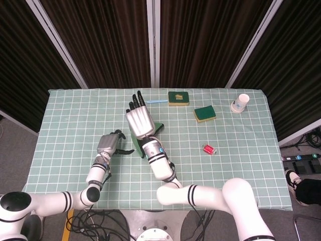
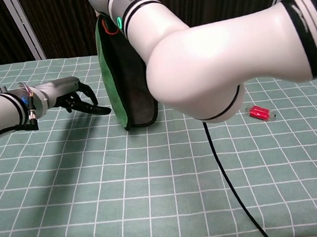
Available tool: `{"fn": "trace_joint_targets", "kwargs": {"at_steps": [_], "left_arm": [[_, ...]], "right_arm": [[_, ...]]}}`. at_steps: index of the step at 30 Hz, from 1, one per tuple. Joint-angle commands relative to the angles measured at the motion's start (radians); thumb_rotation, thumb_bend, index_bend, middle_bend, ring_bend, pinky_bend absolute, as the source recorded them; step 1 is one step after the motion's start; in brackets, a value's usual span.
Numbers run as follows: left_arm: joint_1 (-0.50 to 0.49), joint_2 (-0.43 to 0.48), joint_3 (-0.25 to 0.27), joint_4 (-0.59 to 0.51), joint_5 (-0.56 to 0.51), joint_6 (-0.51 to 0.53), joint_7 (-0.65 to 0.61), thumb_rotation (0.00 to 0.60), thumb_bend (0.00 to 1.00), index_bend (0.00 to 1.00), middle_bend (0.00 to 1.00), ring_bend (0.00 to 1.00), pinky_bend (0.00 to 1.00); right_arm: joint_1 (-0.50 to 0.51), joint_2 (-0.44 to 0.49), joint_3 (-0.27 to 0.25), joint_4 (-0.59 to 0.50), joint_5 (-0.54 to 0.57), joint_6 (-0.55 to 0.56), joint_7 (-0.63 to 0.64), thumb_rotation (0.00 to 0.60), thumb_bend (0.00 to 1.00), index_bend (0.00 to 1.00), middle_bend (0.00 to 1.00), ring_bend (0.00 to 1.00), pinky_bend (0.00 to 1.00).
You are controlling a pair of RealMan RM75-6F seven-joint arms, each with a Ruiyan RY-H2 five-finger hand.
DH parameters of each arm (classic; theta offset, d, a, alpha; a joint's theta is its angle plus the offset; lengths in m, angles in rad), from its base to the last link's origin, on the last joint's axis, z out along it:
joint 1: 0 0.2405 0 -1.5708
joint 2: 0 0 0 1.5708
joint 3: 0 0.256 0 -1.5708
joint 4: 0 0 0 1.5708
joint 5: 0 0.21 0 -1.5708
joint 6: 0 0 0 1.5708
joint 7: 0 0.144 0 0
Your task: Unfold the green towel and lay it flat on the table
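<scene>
The green towel hangs upright from above, its lower edge touching the checked tablecloth; only a green corner shows past my right hand in the head view. My right hand is raised over the middle of the table and holds the towel's top, with its dark fingers stretched toward the far side. The grip itself is hidden in the chest view, where only the right forearm shows. My left hand hovers low just left of the towel, fingers loosely bent and apart, holding nothing; the same left hand appears in the head view.
Two green-and-yellow sponges lie at the back, with a light blue stick beside them. A paper cup stands far right. A small red object lies right of centre. A black cable trails across the cloth.
</scene>
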Motion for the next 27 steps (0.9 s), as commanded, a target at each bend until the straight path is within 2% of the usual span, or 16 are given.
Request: {"fn": "trace_joint_targets", "kwargs": {"at_steps": [1,4,6,12,17,21,27], "left_arm": [[0.003,-0.001,-0.004,0.003,-0.004,-0.006,-0.009,0.28,0.11,0.38,0.23,0.24,0.34],[0.009,0.018,-0.027,-0.031,-0.017,-0.028,-0.04,0.225,0.08,0.38,0.23,0.24,0.34],[0.01,0.038,-0.038,-0.064,-0.004,-0.023,-0.053,0.165,0.04,0.37,0.23,0.24,0.34],[-0.006,0.06,-0.038,-0.13,0.007,0.011,-0.028,0.108,0.0,0.35,0.23,0.24,0.34],[-0.042,0.039,-0.038,-0.123,-0.031,0.026,0.016,0.109,0.0,0.35,0.23,0.24,0.34],[-0.062,0.01,-0.022,-0.094,-0.056,0.06,0.064,0.104,0.0,0.35,0.23,0.24,0.34],[-0.066,-0.014,-0.012,-0.056,-0.103,0.06,0.091,0.196,0.04,0.35,0.23,0.24,0.34]], "right_arm": [[-0.024,0.025,-0.013,-0.031,0.002,0.007,0.01,0.572,0.51,0.74,0.29,0.1,0.03],[-0.019,0.027,-0.014,-0.021,0.012,-0.003,0.003,0.581,0.51,0.74,0.29,0.1,0.03],[-0.006,0.015,-0.015,-0.001,0.017,-0.015,-0.002,0.578,0.51,0.74,0.29,0.1,0.03],[0.041,-0.035,0.005,0.062,0.035,-0.033,-0.008,0.575,0.51,0.73,0.29,0.1,0.03],[0.071,-0.059,0.021,0.089,0.046,-0.035,-0.017,0.577,0.51,0.73,0.29,0.1,0.03],[0.066,-0.05,0.026,0.071,0.042,-0.02,-0.008,0.576,0.51,0.73,0.29,0.1,0.03],[0.028,-0.006,0.022,0.0,0.039,0.002,0.013,0.576,0.51,0.73,0.29,0.1,0.03]]}}
